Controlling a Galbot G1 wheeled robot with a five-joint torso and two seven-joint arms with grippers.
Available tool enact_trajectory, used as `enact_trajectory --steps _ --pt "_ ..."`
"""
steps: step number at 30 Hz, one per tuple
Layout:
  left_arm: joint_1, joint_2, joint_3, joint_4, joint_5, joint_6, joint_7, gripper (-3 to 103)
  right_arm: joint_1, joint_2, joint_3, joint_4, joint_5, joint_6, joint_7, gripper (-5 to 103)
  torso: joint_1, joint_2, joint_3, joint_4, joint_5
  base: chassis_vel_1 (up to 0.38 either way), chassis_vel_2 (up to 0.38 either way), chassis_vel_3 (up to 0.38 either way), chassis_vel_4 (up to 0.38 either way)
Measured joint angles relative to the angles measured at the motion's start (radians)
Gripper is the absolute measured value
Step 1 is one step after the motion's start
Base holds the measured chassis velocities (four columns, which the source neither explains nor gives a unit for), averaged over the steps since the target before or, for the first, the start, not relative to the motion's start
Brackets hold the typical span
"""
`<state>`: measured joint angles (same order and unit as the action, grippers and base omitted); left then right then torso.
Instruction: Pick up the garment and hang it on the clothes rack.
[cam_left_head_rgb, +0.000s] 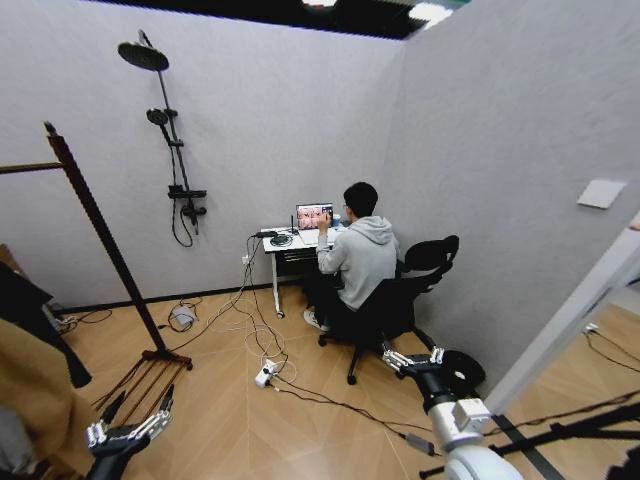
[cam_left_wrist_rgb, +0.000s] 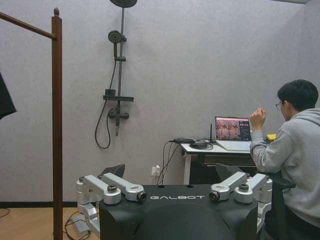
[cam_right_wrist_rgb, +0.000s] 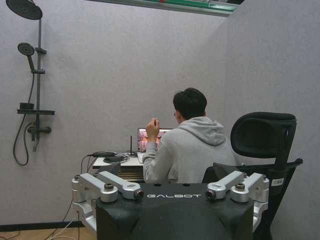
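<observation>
Your clothes rack (cam_left_head_rgb: 100, 225) stands at the left of the head view, one knob-topped post leaning across the wall with its rail (cam_left_head_rgb: 25, 168) running off the left edge; the left wrist view shows the same post (cam_left_wrist_rgb: 57, 125) upright. A dark piece of cloth (cam_left_head_rgb: 30, 320), which may be the garment, hangs at the far left beside a tan coat (cam_left_head_rgb: 35, 410). Your left tool (cam_left_head_rgb: 133, 415) sits low near the rack's foot, fingers spread and empty. Your right tool (cam_left_head_rgb: 410, 358) hovers near the office chair (cam_left_head_rgb: 415, 285), fingers likewise spread.
</observation>
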<state>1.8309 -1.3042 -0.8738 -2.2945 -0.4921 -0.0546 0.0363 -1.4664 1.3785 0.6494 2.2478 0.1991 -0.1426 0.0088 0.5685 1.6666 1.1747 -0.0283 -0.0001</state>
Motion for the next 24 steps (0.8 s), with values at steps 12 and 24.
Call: enact_trajectory --steps 12,24 --pt "0.000 0.000 0.000 0.000 0.000 0.000 0.000 100 0.012 0.002 -0.011 -0.008 -0.006 0.001 -0.004 100 0.000 0.000 0.000 0.0001 -0.0001 0.261 -0.137 -0.152 0.232" --pt "0.000 0.000 0.000 0.000 0.000 0.000 0.000 100 0.015 0.004 -0.015 -0.009 -0.009 0.000 -0.005 100 0.000 0.000 0.000 0.0001 0.0002 0.262 -0.143 -0.139 0.259"
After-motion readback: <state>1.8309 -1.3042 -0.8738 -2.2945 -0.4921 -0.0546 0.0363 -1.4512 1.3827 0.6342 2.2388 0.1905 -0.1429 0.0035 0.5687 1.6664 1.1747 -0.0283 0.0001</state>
